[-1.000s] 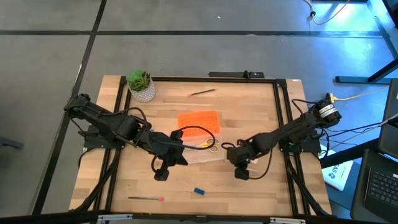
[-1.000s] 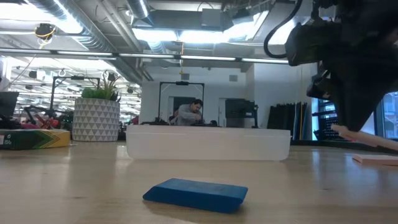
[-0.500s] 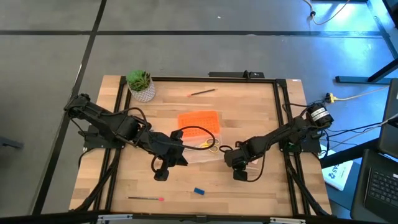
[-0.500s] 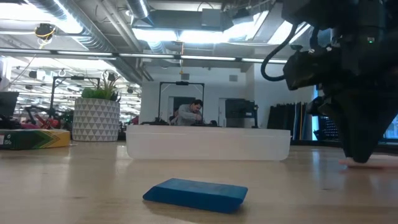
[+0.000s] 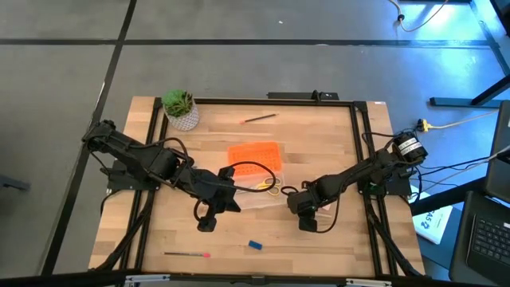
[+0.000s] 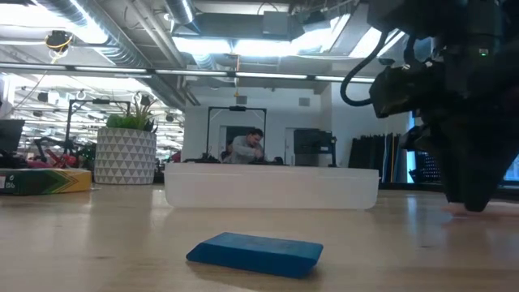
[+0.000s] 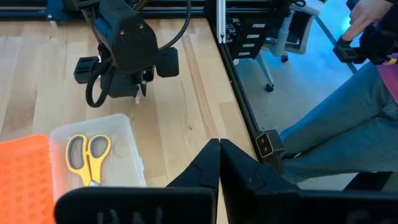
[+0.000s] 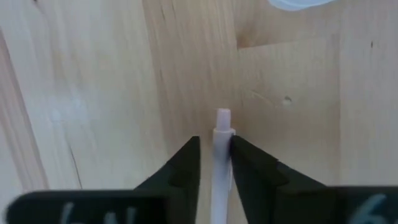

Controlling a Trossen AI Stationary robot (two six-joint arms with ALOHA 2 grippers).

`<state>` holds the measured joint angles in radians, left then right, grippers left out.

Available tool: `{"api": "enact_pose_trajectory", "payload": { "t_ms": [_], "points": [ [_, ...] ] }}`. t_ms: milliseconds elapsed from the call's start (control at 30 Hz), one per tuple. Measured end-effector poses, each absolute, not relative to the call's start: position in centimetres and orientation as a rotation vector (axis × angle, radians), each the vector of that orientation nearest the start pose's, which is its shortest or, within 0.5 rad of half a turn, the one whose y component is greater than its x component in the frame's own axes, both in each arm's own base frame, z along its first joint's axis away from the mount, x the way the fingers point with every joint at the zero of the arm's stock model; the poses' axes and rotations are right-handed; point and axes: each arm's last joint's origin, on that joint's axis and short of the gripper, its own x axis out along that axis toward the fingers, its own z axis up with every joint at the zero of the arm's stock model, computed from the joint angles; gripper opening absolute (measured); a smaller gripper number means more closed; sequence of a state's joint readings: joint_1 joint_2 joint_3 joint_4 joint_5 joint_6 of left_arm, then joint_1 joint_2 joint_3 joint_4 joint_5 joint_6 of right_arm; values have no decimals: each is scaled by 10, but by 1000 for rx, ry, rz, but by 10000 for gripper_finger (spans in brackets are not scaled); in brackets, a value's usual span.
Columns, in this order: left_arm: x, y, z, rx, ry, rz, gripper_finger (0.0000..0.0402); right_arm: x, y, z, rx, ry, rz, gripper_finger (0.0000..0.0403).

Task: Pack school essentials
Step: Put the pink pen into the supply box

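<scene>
My right gripper (image 5: 307, 218) stands low over the table just to the right of the clear box (image 5: 256, 194), slightly open around a thin white pen (image 8: 222, 144). Yellow-handled scissors (image 5: 269, 185) lie inside the clear box (image 7: 93, 155). My left gripper (image 7: 219, 167) is shut and empty, at the box's left near corner (image 5: 209, 217). The tiny blue block (image 5: 255, 245) and a pen with a pink end (image 5: 187, 254) lie flat near the table's near edge. A pencil (image 5: 259, 118) lies near the far edge. The yellow-green crayon box (image 6: 45, 180) lies flat at the left in the low view. My right gripper has the white pen's shaft (image 8: 222, 163) loose between its two fingers (image 8: 186, 163), which point down at the table. The pen lies flat on the wood, and its end (image 8: 222, 116) sticks out past the fingertips.
The orange lid (image 5: 255, 153) lies beside the box on its far side. A potted plant (image 5: 181, 109) stands at the far left corner. A seated person (image 7: 348, 124) is beyond the table's near edge. Bare wood lies between the box and the near edge.
My right gripper has come down to the table top, then held still. My left gripper and the loose items have stayed put.
</scene>
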<state>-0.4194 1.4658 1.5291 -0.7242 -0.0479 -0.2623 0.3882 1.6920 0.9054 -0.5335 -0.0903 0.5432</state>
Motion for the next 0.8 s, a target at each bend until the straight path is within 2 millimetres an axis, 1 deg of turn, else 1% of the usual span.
{"api": "enact_pose_trajectory", "payload": {
  "t_ms": [133, 267, 400, 633, 800],
  "points": [
    [283, -125, 382, -97, 687, -270, 8, 269, 112, 141, 239, 1370, 25, 145],
    [283, -125, 382, -97, 687, -270, 15, 269, 111, 141, 217, 1354, -17, 162],
    [283, -125, 382, -97, 687, -270, 19, 269, 110, 141, 215, 1352, -33, 159],
    [283, -125, 382, -97, 687, -270, 11, 270, 111, 131, 195, 1393, -38, 148],
    [283, -125, 382, -97, 687, -270, 4, 270, 110, 130, 174, 1385, -60, 127]
  ]
}}
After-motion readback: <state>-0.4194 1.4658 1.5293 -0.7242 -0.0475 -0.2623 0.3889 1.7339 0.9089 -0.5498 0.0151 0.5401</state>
